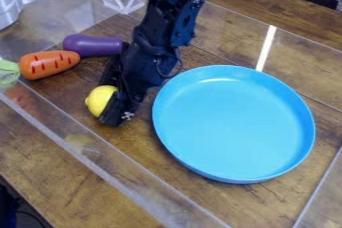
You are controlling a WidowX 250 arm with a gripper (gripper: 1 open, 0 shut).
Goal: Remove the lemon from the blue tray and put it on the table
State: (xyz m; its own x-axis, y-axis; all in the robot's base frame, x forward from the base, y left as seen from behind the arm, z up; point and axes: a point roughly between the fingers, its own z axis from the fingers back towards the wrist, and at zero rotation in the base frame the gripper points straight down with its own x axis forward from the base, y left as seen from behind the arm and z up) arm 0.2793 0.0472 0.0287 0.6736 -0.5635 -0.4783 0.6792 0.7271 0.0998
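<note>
1. One lemon (pixel 102 100), out of the tray (pixel 235 122) and low at the bench (pixel 80 172), just left of the tray rim. Hand (pixel 120 105) is pressed against its right side; jaws are hidden by the dark body, so I cannot tell from the view whether they are clenched on the fruit or let go. Whether the lemon bears on the wood or hangs just off it is also unclear.

2. Roll risk: the fruit is smooth and oval, and the bench has a glossy cover. If the hand lets go with any sideways push, the lemon will likely wander, either toward the carrot (pixel 48 64) or back against the tray rim.

3. Drag risk: if a finger is caught on the peel when the arm lifts, the lemon could be carried up and dropped.

4. Knock risk: the arm leans close over the eggplant (pixel 94 44) and the tray's left edge; a careless pull-back could nudge either.

5. Tray is bare, so nothing else there to disturb.
</note>
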